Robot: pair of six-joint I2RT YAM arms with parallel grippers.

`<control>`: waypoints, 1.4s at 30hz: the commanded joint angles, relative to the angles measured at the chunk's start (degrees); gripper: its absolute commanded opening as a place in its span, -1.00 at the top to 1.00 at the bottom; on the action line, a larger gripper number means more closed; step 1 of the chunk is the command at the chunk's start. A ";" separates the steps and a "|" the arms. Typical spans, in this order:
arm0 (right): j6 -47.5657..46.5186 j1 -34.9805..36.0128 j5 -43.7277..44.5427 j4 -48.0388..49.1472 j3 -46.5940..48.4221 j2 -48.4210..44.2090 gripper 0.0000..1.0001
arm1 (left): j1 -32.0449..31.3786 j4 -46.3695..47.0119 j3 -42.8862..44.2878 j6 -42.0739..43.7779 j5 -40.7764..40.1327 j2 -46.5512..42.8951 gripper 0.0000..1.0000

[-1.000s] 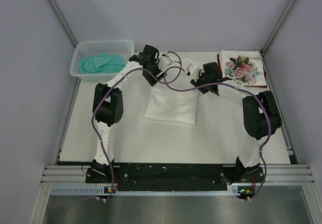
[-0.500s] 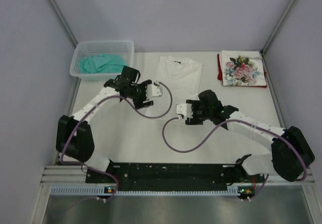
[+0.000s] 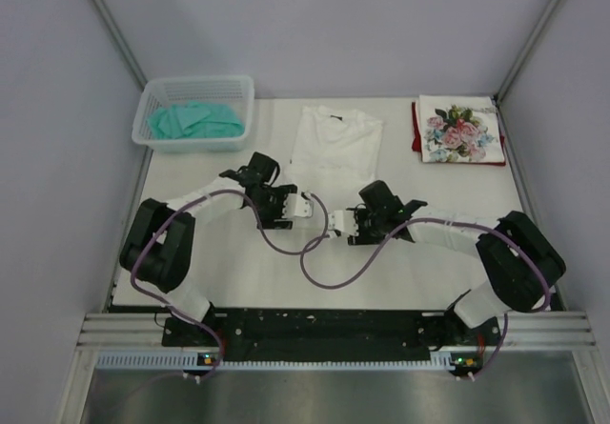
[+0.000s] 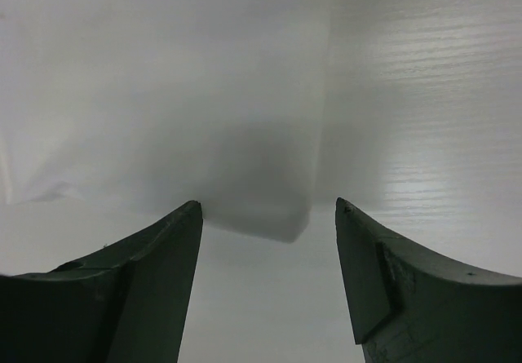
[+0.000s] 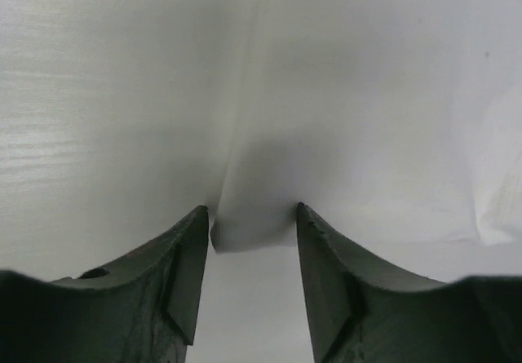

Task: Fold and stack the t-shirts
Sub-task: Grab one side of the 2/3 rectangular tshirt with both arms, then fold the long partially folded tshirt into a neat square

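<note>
A plain white t-shirt (image 3: pixel 334 143) lies spread flat at the middle back of the table, collar away from me. My left gripper (image 3: pixel 297 203) is low at the shirt's near left corner (image 4: pixel 273 216). In the left wrist view that gripper (image 4: pixel 267 204) is open, with the corner just beyond its tips. My right gripper (image 3: pixel 345 220) is at the near right corner. In the right wrist view it (image 5: pixel 252 208) stands open, and the corner (image 5: pixel 249 231) lies between the fingertips. A folded rose-print shirt (image 3: pixel 462 131) rests on a dark red one (image 3: pixel 416 131) at the back right.
A pale mesh basket (image 3: pixel 243 89) holding teal cloth (image 3: pixel 195 119) stands at the back left. Purple cables (image 3: pixel 319 272) loop over the table in front of the grippers. Grey walls close in the sides and back.
The white shirt stayed in about the same place. Both arms swung from its far edge down to its near corners.
</note>
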 commanded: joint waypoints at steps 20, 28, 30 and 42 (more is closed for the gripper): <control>5.35 10.64 2.05 -22.50 3.82 -14.82 1.00 | -1.63 -17.22 -2.95 -4.63 2.22 -12.72 1.00; 16.77 27.95 1.26 -38.86 6.01 -30.48 1.00 | -7.09 -37.87 -4.71 -6.92 6.43 -30.30 1.00; 19.76 30.77 0.73 -40.01 7.59 -32.16 1.00 | -7.26 -42.89 -3.32 -7.35 8.19 -31.81 1.00; 19.95 9.36 -1.27 -32.29 12.78 -34.98 1.00 | -3.22 -30.09 16.18 -28.61 -1.64 -18.91 1.00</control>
